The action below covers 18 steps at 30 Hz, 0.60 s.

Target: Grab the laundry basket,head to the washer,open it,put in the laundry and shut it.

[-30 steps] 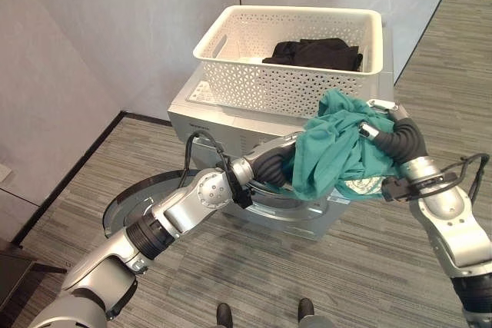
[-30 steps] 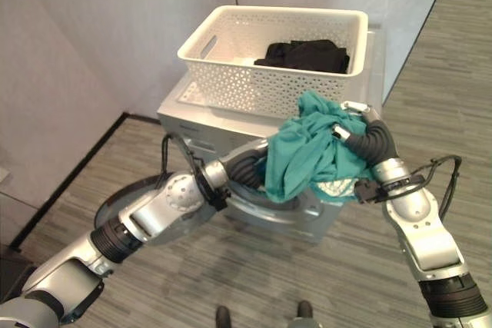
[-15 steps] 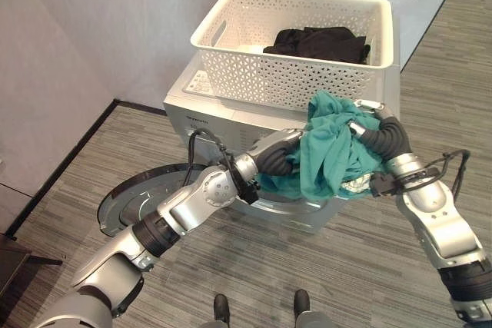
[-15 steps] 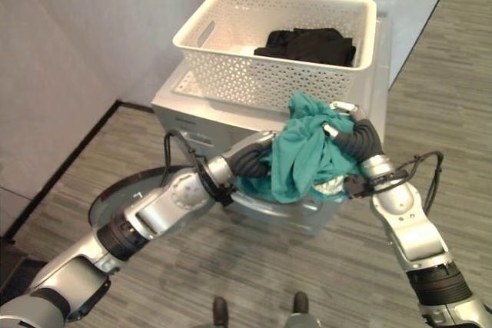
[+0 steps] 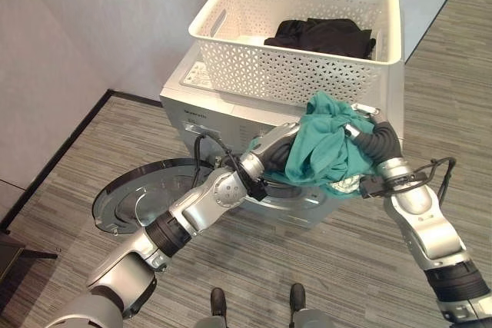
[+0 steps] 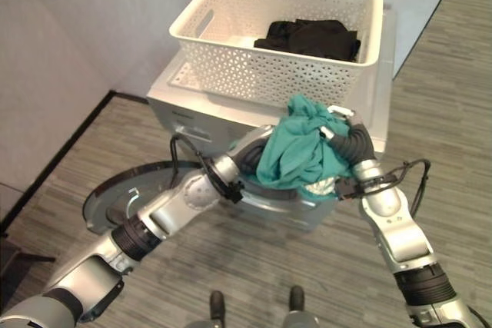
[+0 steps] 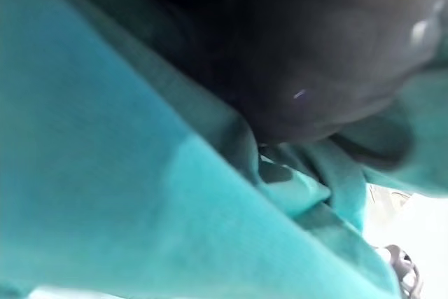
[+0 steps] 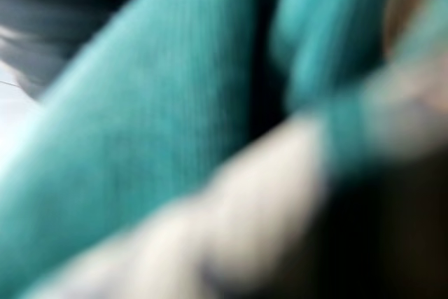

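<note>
Left eye view has my two hands meeting on a crumpled teal cotton garment (image 5: 327,147), held in a bunch between them in front of the silver-grey front-loading washing machine (image 5: 223,117). My left hand (image 5: 278,144) comes up from below and is buried in the near side of the cloth, so I cannot tell whether its fingers are curled or straight; its wrist view gives me teal folds against something dark and nothing of the fingers. My right hand (image 5: 367,130) sits on the far side of the bunch, its dark ribbed cover pressed against the fabric, silver fingers partly showing at the top edge of the cloth (image 6: 335,117), and I cannot tell how they stand. Beyond both hands, on top of the machine, rests the white perforated plastic laundry basket (image 5: 269,74), with a black folded garment (image 5: 323,34) lying inside it. Below my left arm the round washer door (image 5: 138,197) hangs swung open, low near the grey striped carpet floor (image 5: 338,266).
</note>
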Motion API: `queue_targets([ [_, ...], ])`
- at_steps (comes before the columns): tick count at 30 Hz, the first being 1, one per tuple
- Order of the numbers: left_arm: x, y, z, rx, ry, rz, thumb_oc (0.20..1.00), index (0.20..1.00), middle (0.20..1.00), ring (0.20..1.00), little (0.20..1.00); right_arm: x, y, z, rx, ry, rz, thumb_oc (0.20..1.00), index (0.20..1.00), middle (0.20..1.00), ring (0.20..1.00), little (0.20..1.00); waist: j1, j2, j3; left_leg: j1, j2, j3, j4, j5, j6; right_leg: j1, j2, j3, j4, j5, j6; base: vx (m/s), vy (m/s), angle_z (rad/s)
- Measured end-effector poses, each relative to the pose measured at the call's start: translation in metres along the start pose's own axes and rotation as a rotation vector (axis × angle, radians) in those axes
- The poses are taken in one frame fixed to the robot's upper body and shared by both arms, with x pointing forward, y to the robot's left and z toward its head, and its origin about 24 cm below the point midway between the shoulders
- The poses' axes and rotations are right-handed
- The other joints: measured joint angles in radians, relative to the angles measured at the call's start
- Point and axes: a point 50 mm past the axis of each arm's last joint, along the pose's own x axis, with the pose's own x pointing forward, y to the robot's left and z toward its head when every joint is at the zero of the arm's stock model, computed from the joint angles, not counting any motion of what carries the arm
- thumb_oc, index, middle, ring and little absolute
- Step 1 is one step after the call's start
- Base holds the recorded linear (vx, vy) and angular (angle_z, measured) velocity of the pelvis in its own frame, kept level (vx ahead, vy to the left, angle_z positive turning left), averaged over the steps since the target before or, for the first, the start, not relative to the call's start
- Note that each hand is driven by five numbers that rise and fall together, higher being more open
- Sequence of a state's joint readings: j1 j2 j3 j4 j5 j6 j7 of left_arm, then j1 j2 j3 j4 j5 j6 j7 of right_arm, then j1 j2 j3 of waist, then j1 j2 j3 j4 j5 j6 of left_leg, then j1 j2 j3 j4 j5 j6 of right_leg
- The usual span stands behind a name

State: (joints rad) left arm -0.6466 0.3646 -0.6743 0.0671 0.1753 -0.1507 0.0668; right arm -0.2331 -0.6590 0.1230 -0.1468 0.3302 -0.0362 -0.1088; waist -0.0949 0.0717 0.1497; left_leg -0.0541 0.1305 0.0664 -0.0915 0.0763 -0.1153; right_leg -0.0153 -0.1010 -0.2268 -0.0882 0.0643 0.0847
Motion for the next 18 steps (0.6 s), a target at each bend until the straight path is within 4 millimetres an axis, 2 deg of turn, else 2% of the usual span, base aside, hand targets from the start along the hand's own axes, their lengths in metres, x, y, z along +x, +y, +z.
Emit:
queue_targets([
  [1,-0.002,0.0,-0.002,-0.002,0.012,0.003,0.2,0.2,0.2,0.2,0.2,0.0,0.0,0.0,0.0,0.002,0.0,0.2,0.2,0.2,0.2,0.2,0.002,-0.002,0.002,-0.001,0.0,-0.001,0.0,0.0,0.0,0.0,0.0,-0.001,0.0,0.0,0.0,0.0,0.0,0.0],
  [2,-0.004,-0.001,-0.004,-0.009,0.021,0.007,0.2,0.2,0.2,0.2,0.2,0.0,0.001,-0.001,0.002,0.003,0.002,1.0,1.0,1.0,1.0,1.0,0.004,-0.005,0.004,0.0,0.001,-0.001,0.0,0.0,0.0,0.0,0.001,-0.001,0.0,0.0,0.0,0.0,0.0,0.0],
  [8,-0.028,-0.018,-0.022,-0.153,0.126,-0.005,0.2,0.2,0.2,0.2,0.2,-0.003,0.005,-0.007,0.096,0.034,0.001,1.0,1.0,1.0,1.0,1.0,0.009,-0.021,0.014,0.001,0.0,-0.001,0.0,0.0,0.0,0.002,0.0,-0.001,0.0,0.0,0.0,0.0,0.0,0.0],
  [10,-0.048,-0.029,-0.034,-0.291,0.212,0.007,0.2,0.2,0.2,0.2,0.2,-0.005,0.005,-0.01,0.111,0.046,0.013,1.0,1.0,1.0,1.0,1.0,0.01,-0.024,0.015,0.004,0.001,-0.001,0.0,0.0,0.0,0.003,0.001,0.0,-0.001,0.0,0.0,0.0,0.0,0.0],
  [13,-0.071,-0.039,-0.048,-0.378,0.314,-0.004,0.2,0.2,0.2,0.2,0.2,-0.006,0.005,-0.011,0.147,0.057,0.05,1.0,1.0,1.0,1.0,1.0,0.02,-0.025,0.016,0.003,0.002,0.0,0.0,0.0,0.0,0.002,0.002,0.0,-0.005,0.0,0.0,0.0,0.0,0.0],
  [18,-0.102,-0.031,-0.065,-0.45,0.424,0.088,0.2,0.2,0.2,0.2,0.2,-0.011,-0.004,-0.012,0.141,0.064,0.059,1.0,1.0,1.0,1.0,1.0,0.032,-0.042,0.03,0.02,0.002,0.001,0.0,-0.002,0.003,0.018,0.001,0.002,-0.009,-0.001,0.002,0.02,0.006,0.0],
])
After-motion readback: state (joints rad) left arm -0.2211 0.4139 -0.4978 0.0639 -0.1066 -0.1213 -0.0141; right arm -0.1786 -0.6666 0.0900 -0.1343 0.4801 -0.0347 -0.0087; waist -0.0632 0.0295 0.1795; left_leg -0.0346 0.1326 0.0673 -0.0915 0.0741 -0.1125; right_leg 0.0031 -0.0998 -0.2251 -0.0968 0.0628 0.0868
